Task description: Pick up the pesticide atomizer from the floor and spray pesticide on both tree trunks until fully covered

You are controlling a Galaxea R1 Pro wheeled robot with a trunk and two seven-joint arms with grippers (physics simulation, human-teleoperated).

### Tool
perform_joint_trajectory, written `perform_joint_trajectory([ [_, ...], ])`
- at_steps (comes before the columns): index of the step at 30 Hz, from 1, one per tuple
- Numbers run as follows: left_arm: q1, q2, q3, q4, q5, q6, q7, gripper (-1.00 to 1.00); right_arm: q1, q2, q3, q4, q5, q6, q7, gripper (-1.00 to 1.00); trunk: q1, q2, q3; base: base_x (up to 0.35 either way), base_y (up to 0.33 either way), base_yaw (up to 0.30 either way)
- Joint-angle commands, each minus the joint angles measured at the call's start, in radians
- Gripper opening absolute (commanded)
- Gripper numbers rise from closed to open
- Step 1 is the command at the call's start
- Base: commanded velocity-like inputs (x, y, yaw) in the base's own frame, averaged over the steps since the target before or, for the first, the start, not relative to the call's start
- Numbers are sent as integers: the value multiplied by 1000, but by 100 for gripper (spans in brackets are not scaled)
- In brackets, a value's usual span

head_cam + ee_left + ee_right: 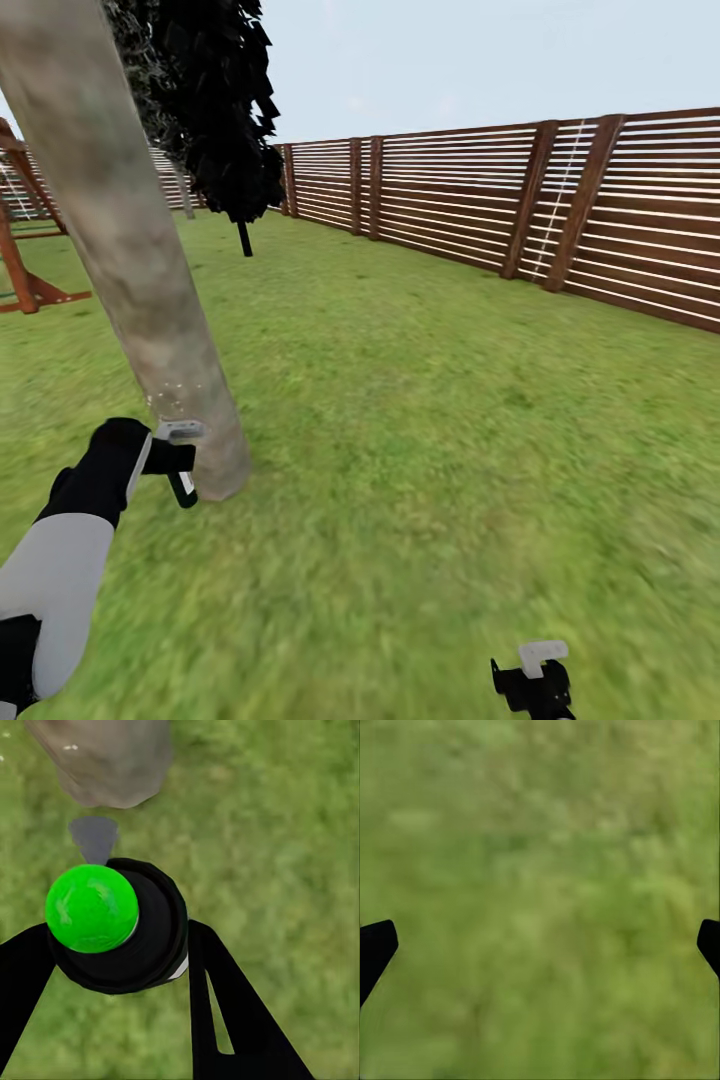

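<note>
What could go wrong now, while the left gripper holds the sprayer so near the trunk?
1. The left gripper sits almost against the tree trunk; moving forward may bump it.
2. The pesticide atomizer points at the trunk's base, so higher bark may stay unsprayed.
3. Its round body might slip between the fingers.

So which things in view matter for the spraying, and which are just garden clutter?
For the job:
- pesticide atomizer, held in the left gripper
- tree trunk, right in front of it

Just around:
- black tree
- wooden fence
- play tower
- right gripper, open over the lawn
</note>
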Motion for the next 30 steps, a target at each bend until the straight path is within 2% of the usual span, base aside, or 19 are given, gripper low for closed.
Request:
perform_joint_trajectory([
  [1,0,-1,0,0,0,0,0,-100,0,0,0,0,0,0,0,100,0,0,0,289,-142,269],
  [7,1,-2,1,0,0,0,0,-100,0,0,0,0,0,0,0,100,0,0,0,279,-160,256],
  [20,12,2,3,4,0,0,1,-100,0,0,0,0,0,0,1,100,0,0,0,46,-262,18],
  [30,20,19,7,14,-2,-2,35,-100,0,0,0,1,0,0,2,100,0,0,0,284,-130,256],
])
